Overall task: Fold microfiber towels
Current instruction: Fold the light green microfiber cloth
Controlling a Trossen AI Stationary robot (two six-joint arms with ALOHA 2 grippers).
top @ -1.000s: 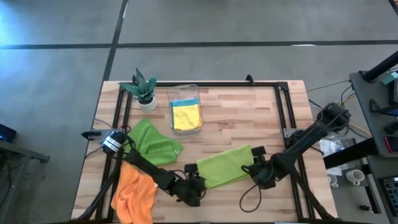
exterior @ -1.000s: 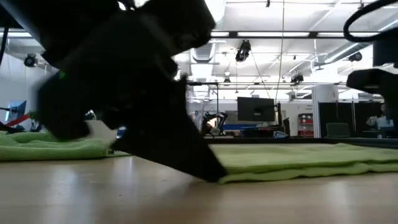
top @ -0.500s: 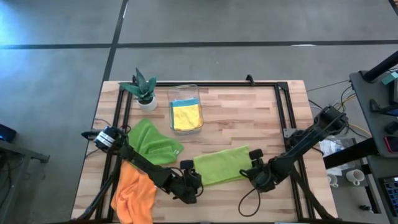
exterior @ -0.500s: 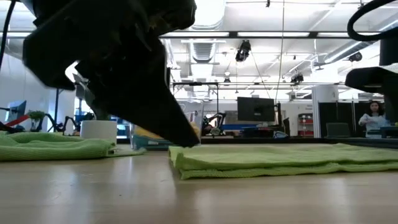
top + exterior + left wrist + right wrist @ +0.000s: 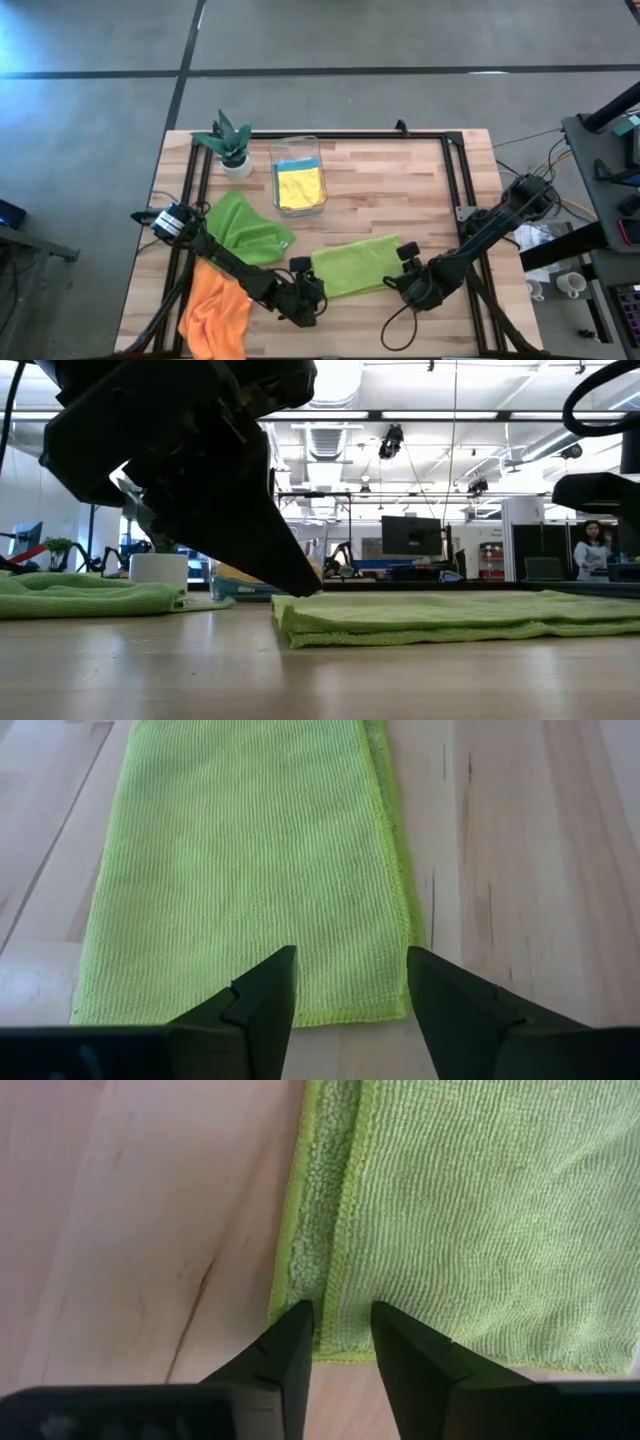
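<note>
A lime green towel (image 5: 352, 266) lies folded into a long strip on the table's near middle, and its layered left end (image 5: 290, 622) shows in the low view. My left gripper (image 5: 350, 960) is open, just above that end. My right gripper (image 5: 342, 1315) is open by a narrow gap over the towel's right end, where a lower layer (image 5: 312, 1230) sticks out past the upper one; it (image 5: 600, 490) is close to the cloth. A darker green towel (image 5: 245, 228) and an orange towel (image 5: 215, 310) lie crumpled at the left.
A clear bin (image 5: 298, 185) holding a yellow and a blue towel stands at the far middle. A small potted plant (image 5: 232, 143) is to its left. A black frame (image 5: 455, 170) runs along the table's edges. Bare wood lies near the front edge (image 5: 350, 330).
My left gripper has risen off the lime towel's left end and drawn back a little toward the table's left edge. That end now lies free as a flat layered edge. My right gripper has shifted slightly toward the near edge.
</note>
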